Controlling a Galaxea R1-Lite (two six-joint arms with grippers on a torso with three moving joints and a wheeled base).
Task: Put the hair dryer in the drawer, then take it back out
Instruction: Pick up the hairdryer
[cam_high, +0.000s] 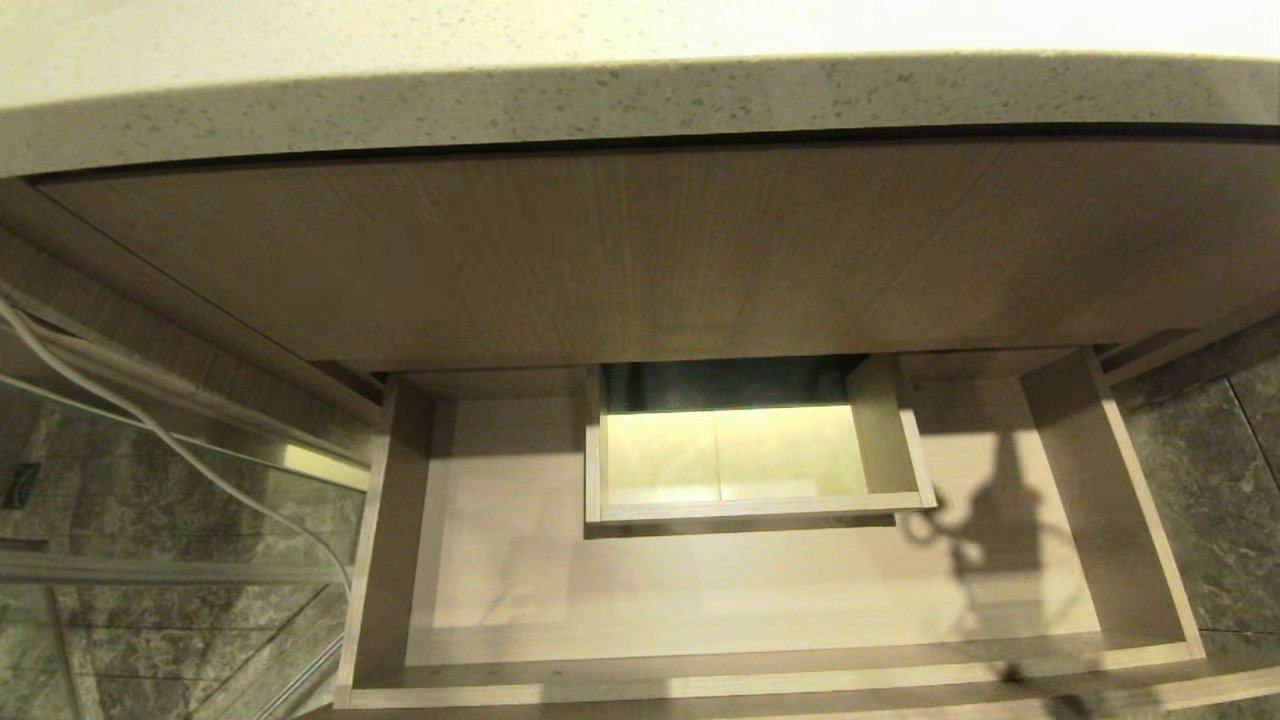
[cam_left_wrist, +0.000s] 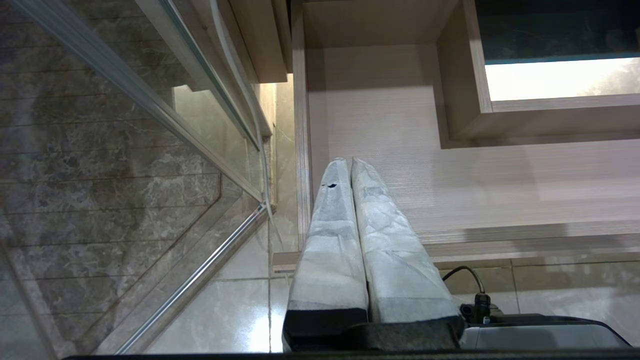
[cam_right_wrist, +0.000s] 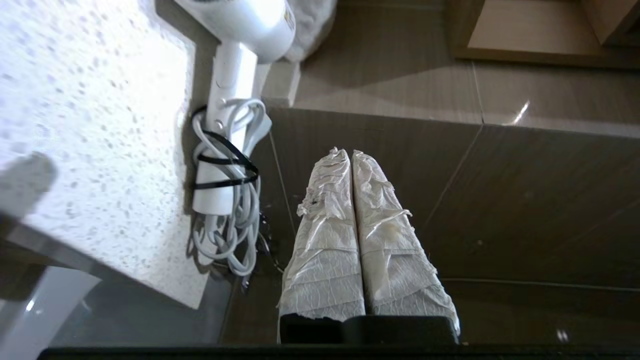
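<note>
The drawer (cam_high: 700, 590) stands pulled out below the counter, wide and shallow, with a walled rectangular cut-out (cam_high: 755, 450) in its floor and nothing inside. The white hair dryer (cam_right_wrist: 231, 75) lies along the edge of the speckled countertop (cam_right_wrist: 100, 125); its cord (cam_right_wrist: 235, 220) is coiled at the handle and bound by a dark tie. My right gripper (cam_right_wrist: 351, 152) is shut and empty, just beside the handle and cord, in front of brown wall tile. My left gripper (cam_left_wrist: 350, 160) is shut and empty, parked near the drawer's (cam_left_wrist: 450, 190) front left corner. Neither arm shows in the head view.
A tall wood-grain front panel (cam_high: 640, 260) sits under the stone counter edge (cam_high: 640, 100). At the left are a glass panel (cam_high: 150, 520) and a white cable (cam_high: 150, 430). Marbled tile (cam_high: 1220, 500) flanks the drawer on the right.
</note>
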